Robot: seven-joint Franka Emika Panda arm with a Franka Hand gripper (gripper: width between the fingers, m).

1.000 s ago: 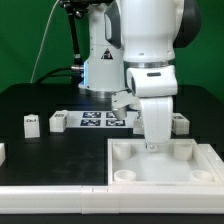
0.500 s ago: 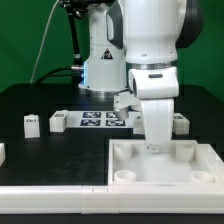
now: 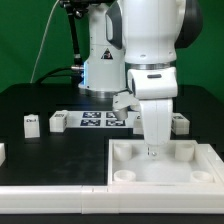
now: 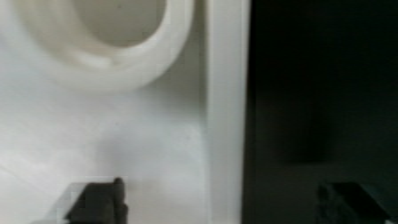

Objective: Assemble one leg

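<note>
While the Franka arm (image 3: 150, 60) hangs over the white tray (image 3: 200, 172) at the lower right of the exterior frame, its fingers (image 3: 152, 149) point straight down astride the tray's rear wall, one inside the tray and one outside, between the two raised rear corners. Whether the tips touch down cannot be told from this view. In the wrist view the fingers (image 4: 93, 203) appear as two dark tips set wide apart with only the tray's rim, some tray floor and black worktop between them, so they are spread and hold nothing. The same view shows one rounded raised corner (image 4: 107, 40) of the tray, the tray's straight rim (image 4: 224, 100) and, beyond it, the black worktop (image 4: 320, 100). None of the furniture parts is in the grasp. At mid-height on the exterior view's left, the far-left leg (image 3: 32, 123) stands alone on the worktop (image 3: 60, 155). The middle leg (image 3: 58, 121) stands just beside the near end of the marker board (image 3: 98, 120), which lies flat in the centre of the frame behind the arm. The right-hand leg (image 3: 180, 123) stands toward the exterior view's right, behind the tray's rear wall and close beside the arm's hand, well apart from the other two.
</note>
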